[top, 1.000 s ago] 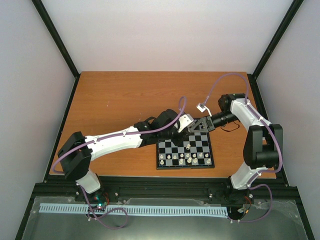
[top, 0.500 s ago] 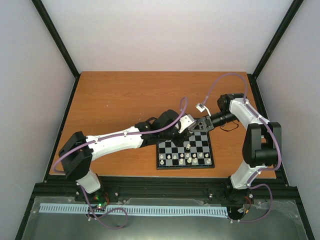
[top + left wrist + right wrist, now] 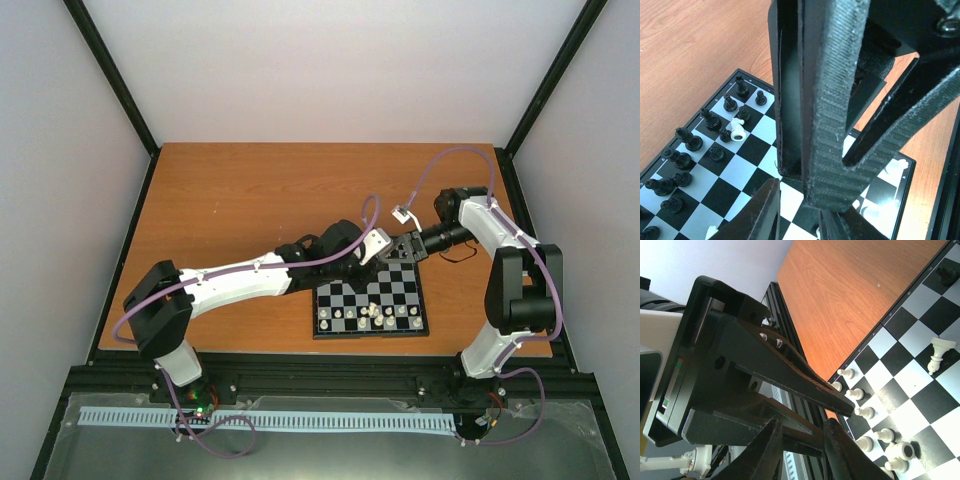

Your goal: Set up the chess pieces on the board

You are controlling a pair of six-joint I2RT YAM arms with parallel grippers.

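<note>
- The left arm [image 3: 240,280] is reaching from the lower left of the overhead view across the orange-brown tabletop [image 3: 230,190] toward the centre.
- The left gripper [image 3: 800,197] is hanging at the upper edge of the board [image 3: 345,297]. In its own wrist view its fingers are standing a narrow gap apart, and I cannot tell whether they are pinching anything.
- The board is lying right of centre in the overhead view, near the lower edge of the tabletop.
- Black chess pieces [image 3: 690,142] are crowding the board squares at the left of the left wrist view, with one cream-white piece [image 3: 737,132] lying on its side among them.
- Cream-white chess pieces [image 3: 368,316] are standing along the board's lower rows in the overhead view. In the right wrist view a line of pawns [image 3: 860,412] is running along the board's edge.
- The right gripper [image 3: 802,426] is facing the left gripper from the right, just beside it over the same board edge. Its fingers are also sitting close together, and whether they are pinching a piece I cannot tell.
- The right arm [image 3: 510,270] is bending in from the lower right.
</note>
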